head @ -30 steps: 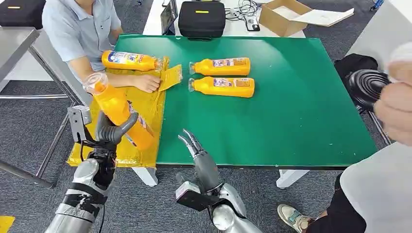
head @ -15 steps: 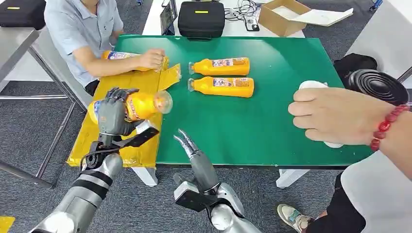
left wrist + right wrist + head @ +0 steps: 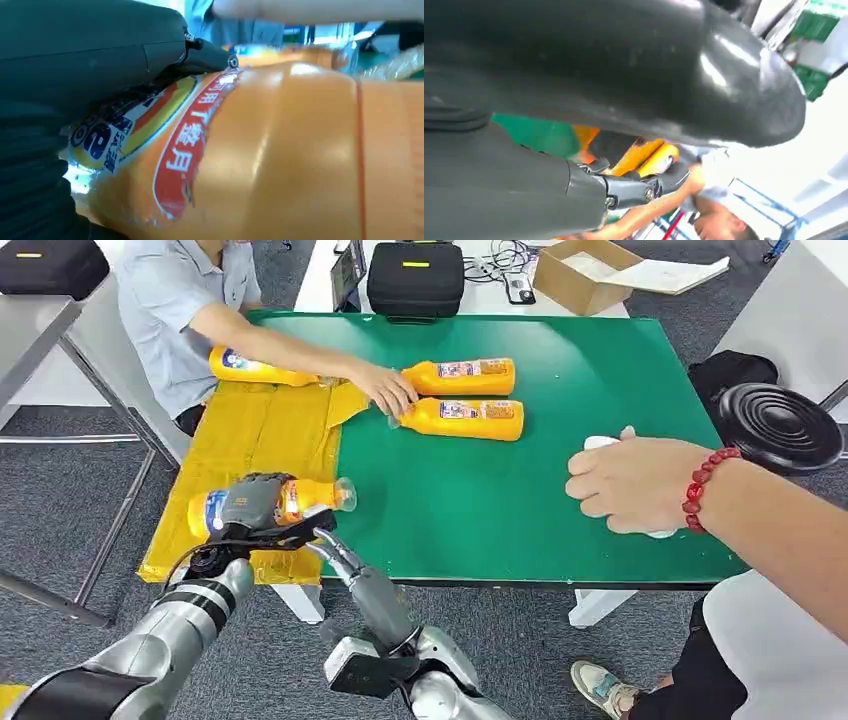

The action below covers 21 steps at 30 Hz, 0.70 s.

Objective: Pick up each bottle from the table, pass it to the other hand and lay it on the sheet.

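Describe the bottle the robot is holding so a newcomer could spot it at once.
Start at the green table, then go to the crinkled yellow plastic sheet on its left edge. Near the sheet's front, the left hand grips an orange plastic bottle lying sideways. It alone is held in dark fingers; the other three lie farther back.

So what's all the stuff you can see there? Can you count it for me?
Bottles: four, orange. One held sideways by the robot, one on the sheet's far end, two lying on the green table.
Sheet: one, yellow, along the table's left side.
Table: one, green top.
Cases: two, black, one behind the table, one on the metal table at the far left.
Cardboard box: one, brown, open, behind the table.
Stool: one, black, right of the table.
People: two; one's hand by the bottles, the other's hand on something white.
Left hand: holds the bottle.
Right hand: at the table's near edge.
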Available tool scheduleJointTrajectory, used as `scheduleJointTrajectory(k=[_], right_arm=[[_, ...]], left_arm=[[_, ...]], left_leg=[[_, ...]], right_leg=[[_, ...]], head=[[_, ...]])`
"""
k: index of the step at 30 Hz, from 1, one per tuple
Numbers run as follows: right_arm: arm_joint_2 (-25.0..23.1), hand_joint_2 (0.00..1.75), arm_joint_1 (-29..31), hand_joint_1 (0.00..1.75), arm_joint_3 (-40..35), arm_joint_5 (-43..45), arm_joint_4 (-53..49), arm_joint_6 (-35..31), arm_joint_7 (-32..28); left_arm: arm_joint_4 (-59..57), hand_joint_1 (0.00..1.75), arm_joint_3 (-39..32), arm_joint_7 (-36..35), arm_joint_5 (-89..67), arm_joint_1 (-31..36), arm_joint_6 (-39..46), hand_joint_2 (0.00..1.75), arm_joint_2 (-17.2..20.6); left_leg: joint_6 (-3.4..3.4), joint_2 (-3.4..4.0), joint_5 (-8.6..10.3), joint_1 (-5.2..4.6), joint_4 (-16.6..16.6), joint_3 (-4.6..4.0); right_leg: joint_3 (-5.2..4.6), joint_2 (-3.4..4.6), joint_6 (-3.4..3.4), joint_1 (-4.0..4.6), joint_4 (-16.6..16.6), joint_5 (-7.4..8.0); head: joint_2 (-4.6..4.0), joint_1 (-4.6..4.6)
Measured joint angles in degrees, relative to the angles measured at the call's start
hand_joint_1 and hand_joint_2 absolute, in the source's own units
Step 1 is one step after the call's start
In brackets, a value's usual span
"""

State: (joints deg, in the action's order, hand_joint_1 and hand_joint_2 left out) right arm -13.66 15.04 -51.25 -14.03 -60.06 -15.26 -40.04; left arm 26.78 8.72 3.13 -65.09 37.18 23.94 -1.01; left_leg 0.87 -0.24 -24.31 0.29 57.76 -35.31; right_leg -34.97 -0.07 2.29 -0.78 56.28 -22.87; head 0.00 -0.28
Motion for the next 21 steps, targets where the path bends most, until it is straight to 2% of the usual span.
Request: scheduleJointTrajectory(k=[5,6,7,8,11,17,21], right_arm=[[-0.48,0.0,0.0,0.0,-1.03,0.2,0.0,0.83,0.0],[-0.55,0.0,0.01,0.0,-1.14,0.35,0.02,1.11,0.0],[-0.61,0.0,0.1,0.0,-1.4,0.48,0.02,1.57,0.0],[-0.61,0.0,0.26,0.0,-1.62,0.52,0.11,1.84,0.0],[-0.66,0.0,0.61,0.0,-2.3,1.14,0.31,2.12,0.0],[-0.66,0.0,0.89,0.0,-3.37,2.47,0.66,1.36,0.0],[-0.66,0.0,0.99,0.0,-3.59,2.65,0.74,1.2,0.0]], left_arm=[[-3.35,1.75,-0.33,-1.71,0.24,2.26,-2.17,1.75,-0.39],[-3.79,1.34,-0.41,-2.08,0.57,2.5,-3.09,0.0,-0.48],[-4.18,0.26,-0.59,-2.45,1.14,2.78,-3.9,0.0,-0.55],[-4.51,0.0,-0.83,-2.63,1.47,3.13,-4.53,0.0,-0.61],[-5.41,0.0,-1.51,-2.51,2.98,3.84,-6.8,0.0,-1.07],[-5.86,0.0,-5.21,3.59,10.58,4.4,-15.59,0.0,-2.05],[-5.86,0.0,-7.08,5.71,13.21,4.67,-18.61,0.0,-2.64]], left_leg=[[0.0,0.0,0.0,-0.01,0.0,0.02],[0.0,0.0,0.0,-0.01,0.0,0.02],[0.0,0.0,0.0,-0.01,0.0,0.03],[0.0,0.0,0.0,-0.01,0.0,0.05],[0.0,0.0,0.0,-0.01,0.0,0.12],[0.0,-0.25,0.0,0.0,-0.01,0.22],[0.0,-0.29,0.0,-0.01,-0.02,0.4]], right_leg=[[0.02,0.0,0.0,-0.01,-0.01,0.0],[0.03,0.0,0.0,-0.01,-0.01,0.0],[0.03,0.0,0.0,-0.01,-0.01,0.0],[0.04,0.0,0.0,0.0,-0.01,0.0],[0.09,0.0,0.0,0.0,0.0,0.0],[0.26,-0.13,-0.02,-0.01,0.0,-0.05],[0.48,-0.2,-0.03,-0.01,-0.01,-0.07]], head=[[0.0,0.02],[0.0,0.0],[0.0,0.02],[0.0,0.0],[0.0,0.02],[0.0,0.0],[0.0,0.02]])
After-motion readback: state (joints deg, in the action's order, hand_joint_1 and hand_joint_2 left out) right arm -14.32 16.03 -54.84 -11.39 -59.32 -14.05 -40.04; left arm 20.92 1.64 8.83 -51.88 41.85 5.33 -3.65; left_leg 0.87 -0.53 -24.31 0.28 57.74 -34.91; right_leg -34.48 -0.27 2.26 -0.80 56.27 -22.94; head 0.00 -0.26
